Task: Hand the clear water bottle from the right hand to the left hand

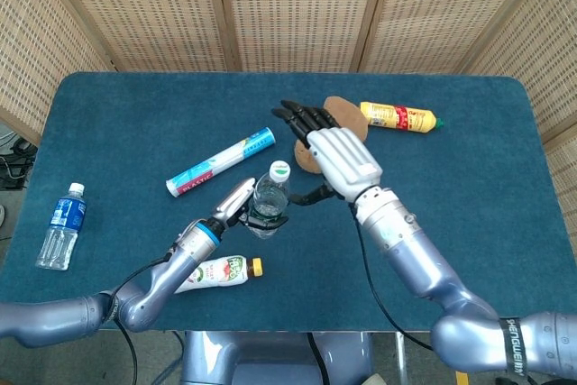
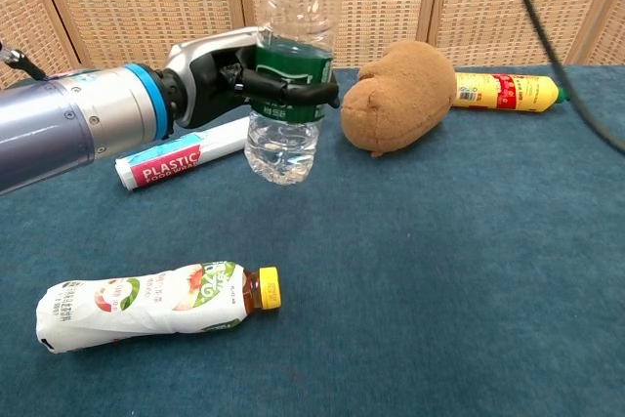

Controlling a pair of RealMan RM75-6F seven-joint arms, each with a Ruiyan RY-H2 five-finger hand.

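plush toy (image 2: 398, 100) behind-right of clear water bottle (image 2: 288, 95), rolled tube (image 2: 181, 156) left, juice bottle (image 2: 146, 304) in front

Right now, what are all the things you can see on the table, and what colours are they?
clear water bottle: one, see-through with a green label and pale cap, upright, held off the table near the middle
brown plush toy: one, brown, behind the bottle
yellow bottle: one, yellow with a red label, lying at the far side on the right
plastic wrap roll: one, white, blue and red, lying left of middle
small blue bottle: one, blue label and white cap, lying at the left edge
juice bottle: one, white wrap with a yellow cap, lying at the near edge
table: one, dark blue cloth
left hand: grips the clear water bottle around its label
right hand: fingers spread, holding nothing, above the plush toy
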